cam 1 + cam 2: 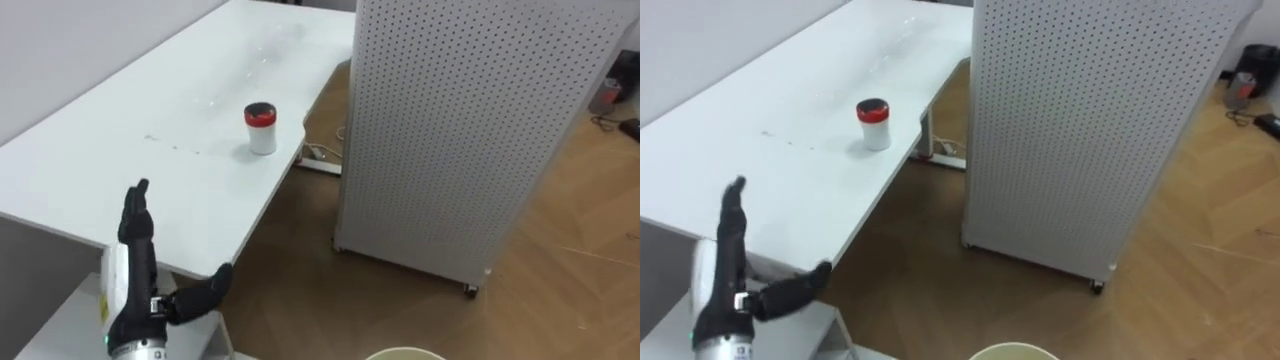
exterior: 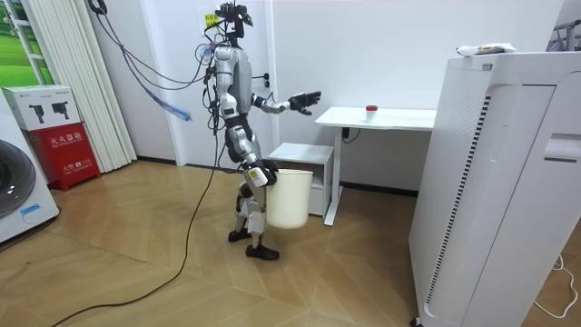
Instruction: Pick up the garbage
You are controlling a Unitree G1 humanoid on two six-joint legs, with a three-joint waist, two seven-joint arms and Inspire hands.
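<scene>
A small white cup with a red lid (image 1: 260,128) stands near the right edge of the white desk (image 1: 150,130); it is also a red dot on the desk in the room view (image 2: 371,110). My left hand (image 1: 135,250) is raised at the desk's near edge, open with straight fingers and the thumb spread, well short of the cup. In the room view I stand left of the desk. My right hand (image 2: 257,174) hangs at my hip and carries a white bin (image 2: 289,197) clear of the floor. The bin's rim (image 1: 405,353) peeks in at the bottom of the eye views.
A tall white perforated cabinet on castors (image 1: 470,130) stands right of the desk, with wooden floor between them. A white drawer unit (image 2: 304,163) sits under the desk's near end. A power strip (image 1: 322,155) lies on the floor by the desk leg.
</scene>
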